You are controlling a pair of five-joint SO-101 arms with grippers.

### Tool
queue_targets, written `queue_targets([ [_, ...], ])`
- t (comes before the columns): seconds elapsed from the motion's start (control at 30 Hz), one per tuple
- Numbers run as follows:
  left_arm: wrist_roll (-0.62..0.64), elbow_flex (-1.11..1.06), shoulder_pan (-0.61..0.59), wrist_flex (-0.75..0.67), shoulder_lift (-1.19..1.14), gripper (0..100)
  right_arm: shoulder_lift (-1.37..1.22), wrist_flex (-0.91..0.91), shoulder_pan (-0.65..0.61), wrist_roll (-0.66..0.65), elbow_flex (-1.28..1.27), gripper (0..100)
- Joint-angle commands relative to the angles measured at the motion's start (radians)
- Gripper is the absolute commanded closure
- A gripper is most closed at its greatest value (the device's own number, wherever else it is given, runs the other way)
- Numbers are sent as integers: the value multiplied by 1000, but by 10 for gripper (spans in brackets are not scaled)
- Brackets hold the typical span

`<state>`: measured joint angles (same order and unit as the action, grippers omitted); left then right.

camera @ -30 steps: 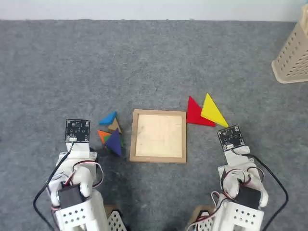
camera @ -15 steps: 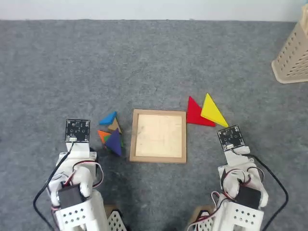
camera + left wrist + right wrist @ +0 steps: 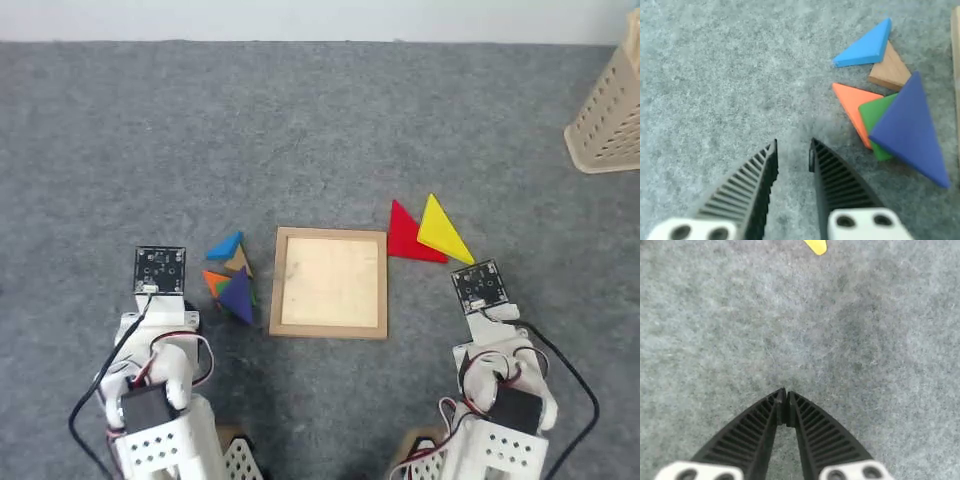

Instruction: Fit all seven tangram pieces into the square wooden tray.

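From above, the empty tray [image 3: 330,282] lies mid-carpet [image 3: 300,130], with 5 pieces heaped just beside it at 9 o'clock: a light blue triangle [image 3: 225,246], a tan piece [image 3: 238,261], an orange triangle [image 3: 211,280], a green piece [image 3: 220,290] and a dark blue triangle [image 3: 237,297] on top; at 1 o'clock a red triangle [image 3: 406,236] touches a yellow triangle [image 3: 440,232]. At the left wrist, the left gripper [image 3: 793,144] hangs slightly parted over bare carpet near the orange triangle, holding nothing. At the right wrist, the right gripper [image 3: 785,392] is pressed closed and empty above carpet, the yellow triangle's tip farther off.

The wooden tray [image 3: 329,283] lies between piled pieces [image 3: 231,279] and the red triangle [image 3: 407,236] and yellow triangle [image 3: 440,230].
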<state>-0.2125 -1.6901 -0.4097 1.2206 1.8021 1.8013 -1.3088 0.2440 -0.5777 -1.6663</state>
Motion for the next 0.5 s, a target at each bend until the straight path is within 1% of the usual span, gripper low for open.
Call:
queue_targets([
  [0.0,-5,4,5,-11,14,899,-1,-15,12,-17,-18,992],
  [0.07,-31,4,5,-9,14,899,-1,-15,12,-17,-18,992],
  [0.17,-123,4,2,-5,12,899,1,-7,10,-18,-17,992],
  [0.27,-183,4,5,35,14,899,1,16,10,-18,-17,992],
  [0.47,-198,4,2,44,14,899,-2,171,10,-12,17,992],
])
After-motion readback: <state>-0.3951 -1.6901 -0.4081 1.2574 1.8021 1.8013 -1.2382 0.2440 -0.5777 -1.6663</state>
